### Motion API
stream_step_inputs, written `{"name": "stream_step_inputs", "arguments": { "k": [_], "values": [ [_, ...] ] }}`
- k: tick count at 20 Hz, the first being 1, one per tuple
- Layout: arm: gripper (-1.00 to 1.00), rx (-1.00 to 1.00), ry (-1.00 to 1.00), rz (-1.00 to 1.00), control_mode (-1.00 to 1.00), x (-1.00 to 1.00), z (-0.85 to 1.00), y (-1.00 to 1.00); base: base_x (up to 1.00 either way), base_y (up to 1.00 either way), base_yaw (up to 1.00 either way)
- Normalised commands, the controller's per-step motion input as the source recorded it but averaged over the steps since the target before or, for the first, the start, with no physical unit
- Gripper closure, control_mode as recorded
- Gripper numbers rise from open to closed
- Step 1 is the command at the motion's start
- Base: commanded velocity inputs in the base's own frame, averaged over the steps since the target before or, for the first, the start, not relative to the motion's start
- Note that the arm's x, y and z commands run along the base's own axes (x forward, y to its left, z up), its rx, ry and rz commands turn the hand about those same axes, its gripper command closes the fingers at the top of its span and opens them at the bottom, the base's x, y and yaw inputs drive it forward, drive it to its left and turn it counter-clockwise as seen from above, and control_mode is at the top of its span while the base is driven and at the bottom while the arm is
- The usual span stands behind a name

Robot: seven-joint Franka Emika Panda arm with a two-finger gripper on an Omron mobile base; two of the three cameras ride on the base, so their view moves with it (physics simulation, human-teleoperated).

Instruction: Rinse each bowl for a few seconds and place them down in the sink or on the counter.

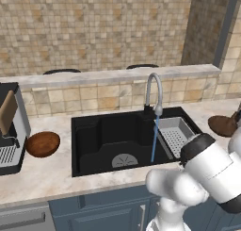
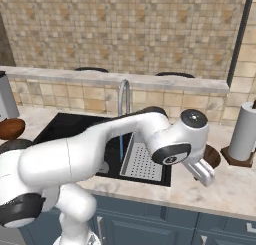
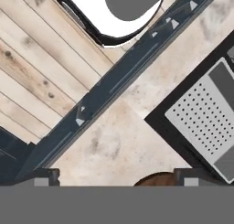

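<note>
1. At the far left of the surface we note a grey appliance with a tan board leaning in it.
2. Just right of it, the first bowl rests upright on the surface, close to the left edge of the sink and apart from it. The right base view shows the same bowl at its left border.
3. The sink is a black basin set into the surface, with a round grey drain in its floor.
4. The curved silver faucet stands at the sink's far rim; a thin blue stream of water falls from it into the basin.
5. A grey perforated tray sits in the right part of the sink.
6. The second bowl lies on the surface just right of the sink, partly hidden behind the arm.
7. The fingers hang just above that bowl, at its near side. We find them spread wide, with nothing between them. In the hand view a sliver of the bowl's rim shows between the two tips.
8. At the far right a paper towel roll stands upright on a dark holder.
</note>
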Motion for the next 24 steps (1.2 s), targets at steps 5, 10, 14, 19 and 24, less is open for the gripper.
{"name": "stream_step_inputs", "arguments": {
  "k": [5,10,14,19,24],
  "values": [
    [-1.00,-0.20,0.00,0.17,-1.00,0.00,0.53,1.00,0.00,0.00,0.00],
    [-1.00,-0.07,0.00,0.19,-1.00,0.00,0.51,1.00,0.00,0.00,0.00],
    [-1.00,0.00,0.07,0.21,-1.00,0.00,0.47,1.00,0.00,0.00,0.00],
    [-1.00,0.00,0.17,0.29,-1.00,0.19,0.45,1.00,0.00,0.00,0.00],
    [-1.00,0.00,0.21,0.28,-1.00,0.06,0.40,1.00,0.00,0.00,0.00]
  ]
}}
